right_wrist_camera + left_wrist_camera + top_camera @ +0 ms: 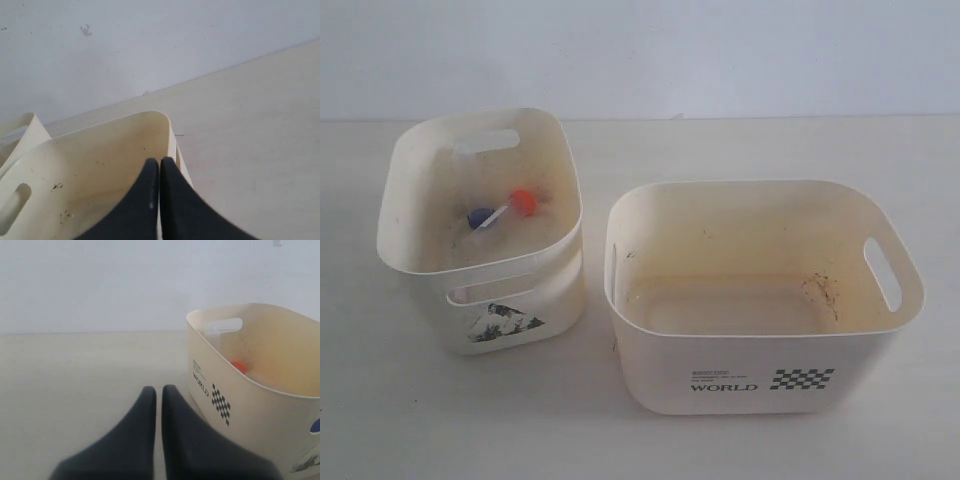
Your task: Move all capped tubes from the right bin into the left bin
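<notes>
Clear capped tubes (500,212) lie in the narrower cream plastic bin with picture sticker (425,300).
One body lies flat, its long axis slanting from blue cap (480,217) toward orange-red cap (523,202); left claw (156,388) and right claw (159,160) are pinched closed, holding nothing.

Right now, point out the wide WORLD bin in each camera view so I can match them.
Exterior: the WORLD bin sits right of centre, label facing the camera.
Left wrist: the bin fills the right side, label showing.
Right wrist: the bin takes the lower left, seen from above its rim.
Shared: the table edge meeting the white wall.
</notes>
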Available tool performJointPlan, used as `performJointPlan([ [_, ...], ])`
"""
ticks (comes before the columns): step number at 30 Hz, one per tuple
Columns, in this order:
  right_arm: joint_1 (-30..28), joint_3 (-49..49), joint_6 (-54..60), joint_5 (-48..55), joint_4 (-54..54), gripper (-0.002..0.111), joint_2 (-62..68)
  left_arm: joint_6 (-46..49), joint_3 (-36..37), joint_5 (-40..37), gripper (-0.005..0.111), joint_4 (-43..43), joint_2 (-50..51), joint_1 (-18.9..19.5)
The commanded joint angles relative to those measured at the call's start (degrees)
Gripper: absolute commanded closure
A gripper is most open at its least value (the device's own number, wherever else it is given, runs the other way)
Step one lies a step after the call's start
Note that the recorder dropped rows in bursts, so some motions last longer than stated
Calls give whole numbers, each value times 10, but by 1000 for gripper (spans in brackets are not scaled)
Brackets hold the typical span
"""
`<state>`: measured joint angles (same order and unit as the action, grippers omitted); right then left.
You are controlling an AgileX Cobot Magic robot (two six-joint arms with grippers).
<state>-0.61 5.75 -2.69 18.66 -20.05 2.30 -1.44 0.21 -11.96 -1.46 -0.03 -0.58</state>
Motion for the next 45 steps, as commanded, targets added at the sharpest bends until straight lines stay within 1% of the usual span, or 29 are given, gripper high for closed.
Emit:
performJointPlan([
  [1, -4, -26, 12, -5, 6, 108, -6, -5, -2, 0, 102, 2, 0, 0],
  [4, -4, -56, 13, -13, 15, 108, -23, -5, -2, 0, 102, 2, 0, 0],
  [6, -4, -57, 13, -12, 26, 108, -23, -5, -2, 0, 102, 2, 0, 0],
  [12, -4, -57, 13, 17, 137, 108, -23, -5, -2, 1, 102, 2, 0, 0],
  [15, -4, -57, 13, 17, 169, 108, -23, -5, -2, 1, 102, 2, 0, 0],
  [45, -4, -57, 3, 10, 172, 108, -23, -5, -2, 1, 102, 2, 0, 0],
])
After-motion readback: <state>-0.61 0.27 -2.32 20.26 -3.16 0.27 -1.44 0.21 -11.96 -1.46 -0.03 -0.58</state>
